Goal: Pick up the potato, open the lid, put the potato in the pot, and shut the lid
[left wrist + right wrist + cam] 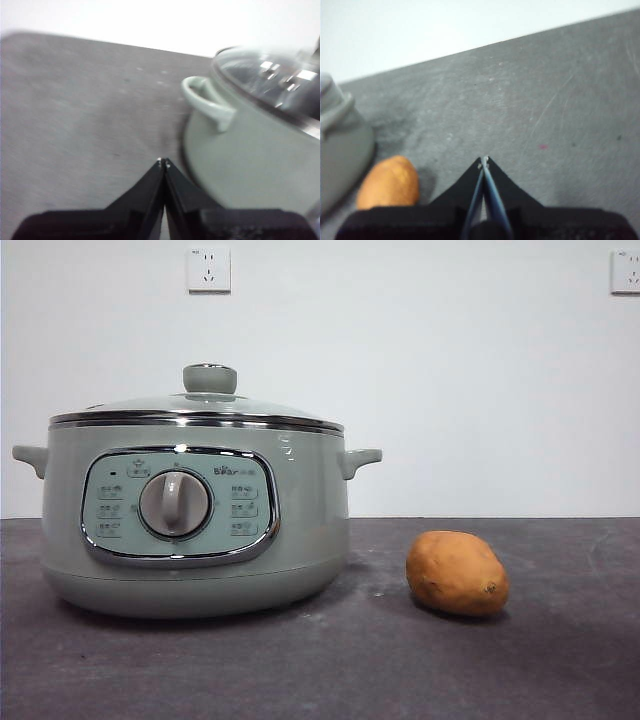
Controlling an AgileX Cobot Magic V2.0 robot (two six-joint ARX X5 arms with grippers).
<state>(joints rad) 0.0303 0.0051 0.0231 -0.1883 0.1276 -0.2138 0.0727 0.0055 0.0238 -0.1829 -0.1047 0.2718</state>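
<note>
potato (457, 573): smooth oval, on table | pot (195, 530): glass lid (200, 405) on | left gripper (163, 162), right gripper (483, 160): jaws pressed together

Pot (300, 530) sage-green, chrome-framed panel. Potato (457, 573) orange-brown, few dark specks. Table (560, 660) dark grey, faintly scuffed; wall (450, 370) white.

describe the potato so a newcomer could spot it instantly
Start at the big sage-green pot with its glass lid on the dark table. In the front view the potato lies on the table just right of it, not touching. It is the only orange-brown, oval thing there, far smaller than the pot.
</note>
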